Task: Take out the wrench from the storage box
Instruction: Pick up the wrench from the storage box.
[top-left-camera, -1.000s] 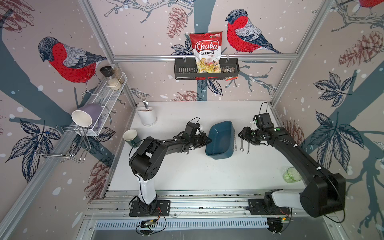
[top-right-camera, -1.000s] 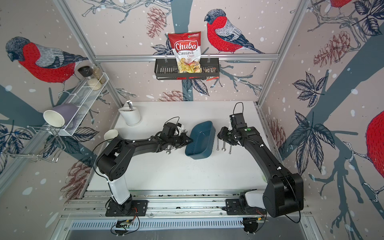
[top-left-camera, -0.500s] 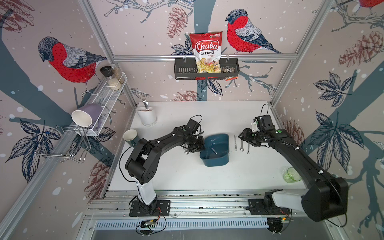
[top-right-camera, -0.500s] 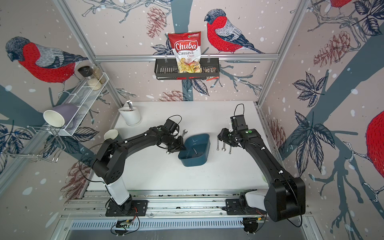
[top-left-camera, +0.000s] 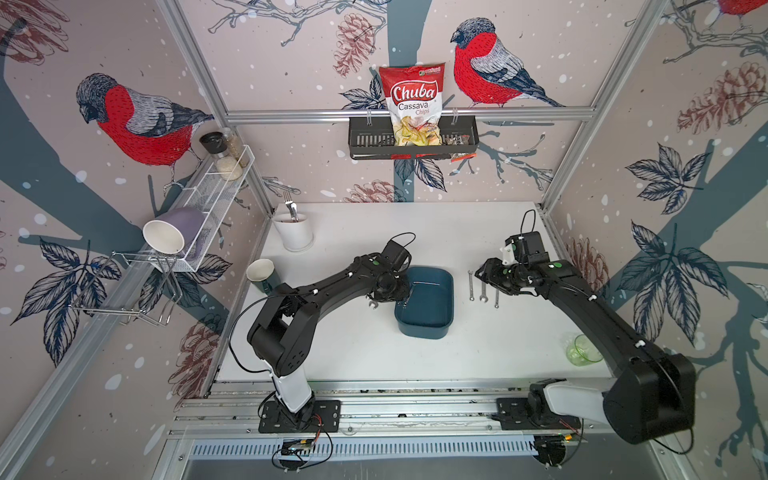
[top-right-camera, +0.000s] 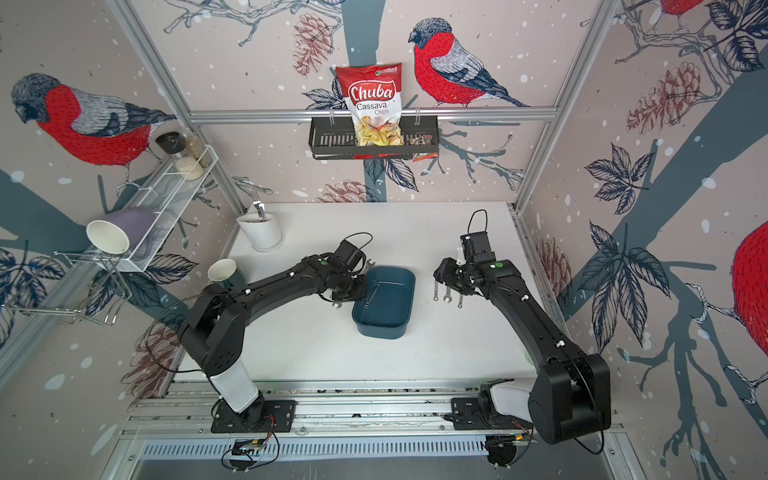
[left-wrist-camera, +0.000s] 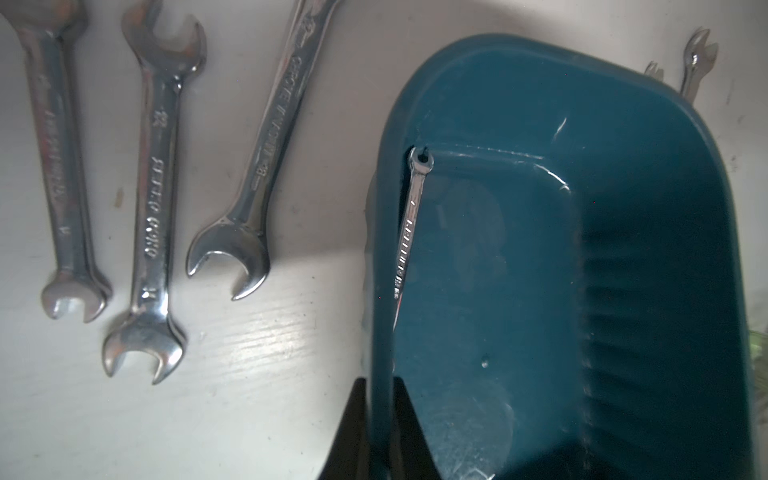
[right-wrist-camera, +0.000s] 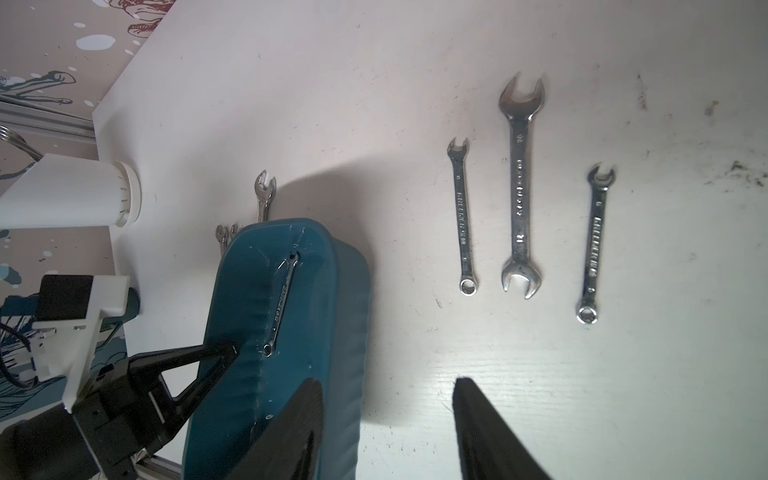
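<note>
One slim silver steel wrench lying inside shallow teal-blue plastic storage box, flat along its side wall; left gripper clamped on box rim, presumably steadying it; right gripper parted and empty above three silver wrenches beside box, free for retrieval.
</note>
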